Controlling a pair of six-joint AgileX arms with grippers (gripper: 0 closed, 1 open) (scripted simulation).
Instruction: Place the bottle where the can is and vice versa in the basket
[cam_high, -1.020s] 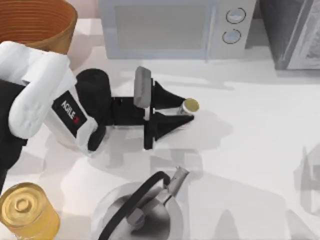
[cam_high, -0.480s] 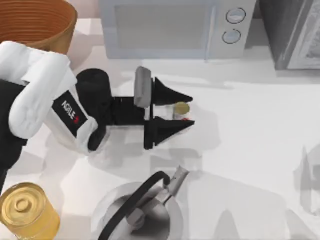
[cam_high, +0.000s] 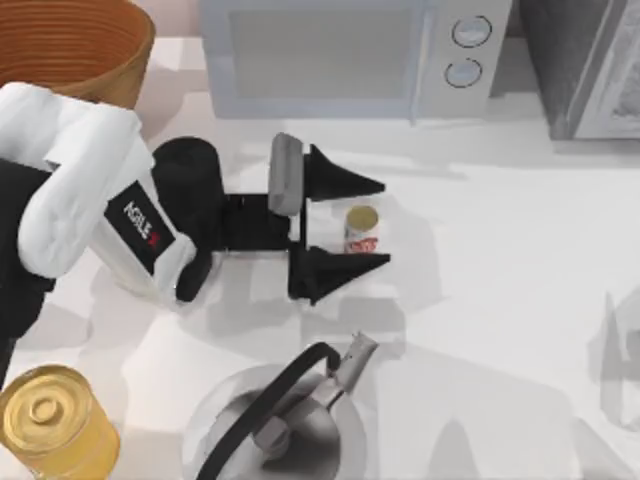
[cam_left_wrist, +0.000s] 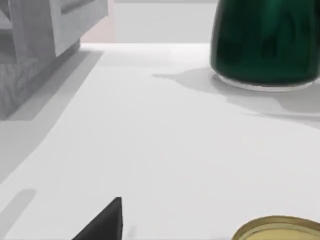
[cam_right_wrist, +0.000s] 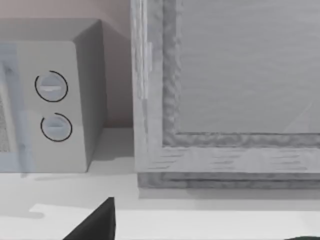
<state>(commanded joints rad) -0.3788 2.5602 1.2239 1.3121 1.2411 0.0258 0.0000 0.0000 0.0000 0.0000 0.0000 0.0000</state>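
**Left gripper spread around the small bottle**

The left gripper (cam_high: 345, 225) lies low over the middle of the tabletop (cam_high: 500, 300), its two black fingers spread wide. The bottle (cam_high: 361, 230) stands upright between the fingertips, touching neither one. The basket (cam_high: 90, 45) sits at the far left corner. The yellow can (cam_high: 55, 425) stands at the near left corner. A microwave (cam_high: 350, 55) stands along the far edge.

A rendered kitchen counter. A microwave (cam_high: 345, 55) with two round dials stands at the back of the white worktop (cam_high: 500, 290). A kettle (cam_high: 285, 420) sits near the front edge.
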